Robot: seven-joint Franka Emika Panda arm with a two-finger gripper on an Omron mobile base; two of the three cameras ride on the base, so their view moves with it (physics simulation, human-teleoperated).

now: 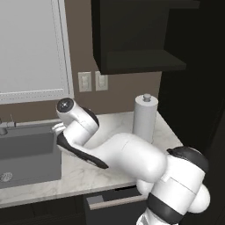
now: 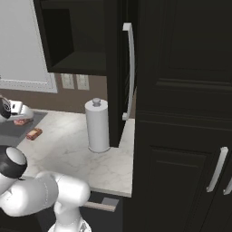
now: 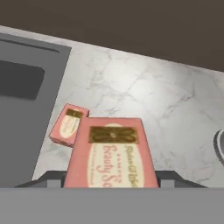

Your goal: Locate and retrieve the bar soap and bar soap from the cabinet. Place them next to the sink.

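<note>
The arm (image 1: 132, 158) bends low leftward, its fingers (image 3: 173, 177) clamping a bar soap (image 3: 111, 153).

The arm (image 1: 132, 158) is built of thick, rounded glossy white shells, swelling into bulbous housings at each joint. Dark, nearly black bands ring the joints: a wide one wraps the big near segment (image 1: 169, 208), and a black cap tops the shoulder-like bulge above it. A long black seam strip runs along the underside of the forearm link. The far joint ends in a round cap (image 1: 65, 105) with a dark grey disc face. In the right base view the white links (image 2: 41, 192) look smooth, without visible cables, screws or markings.
</note>
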